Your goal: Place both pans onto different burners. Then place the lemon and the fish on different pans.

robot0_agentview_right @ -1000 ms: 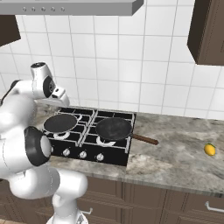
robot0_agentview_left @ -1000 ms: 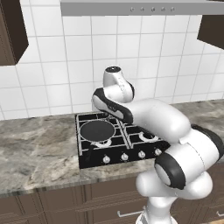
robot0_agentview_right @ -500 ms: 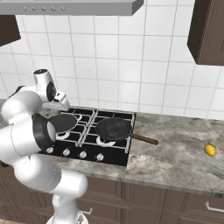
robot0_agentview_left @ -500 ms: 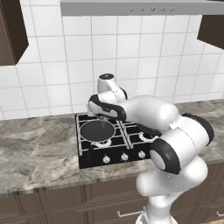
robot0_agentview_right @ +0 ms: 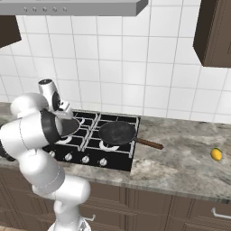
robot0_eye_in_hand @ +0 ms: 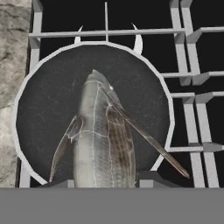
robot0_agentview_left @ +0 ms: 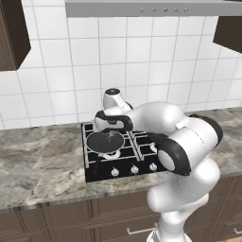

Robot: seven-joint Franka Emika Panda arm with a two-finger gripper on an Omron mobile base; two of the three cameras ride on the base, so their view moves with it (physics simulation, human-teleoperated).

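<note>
My gripper is shut on the fish, a slim silvery-grey body hanging head-down just above a black pan. That pan sits on the front-left burner of the cooktop, with the hand right over it. The second pan rests on a right-side burner, its handle pointing right over the counter. The lemon lies far right on the counter.
Silver knobs line the cooktop's front strip. Light grey grates surround the left pan. Marble counter extends to both sides, a tiled wall stands behind, and a range hood hangs overhead.
The arm has swung down and to the left, bringing the hand with the fish low over the left pan. Both pans and the lemon have stayed put.
</note>
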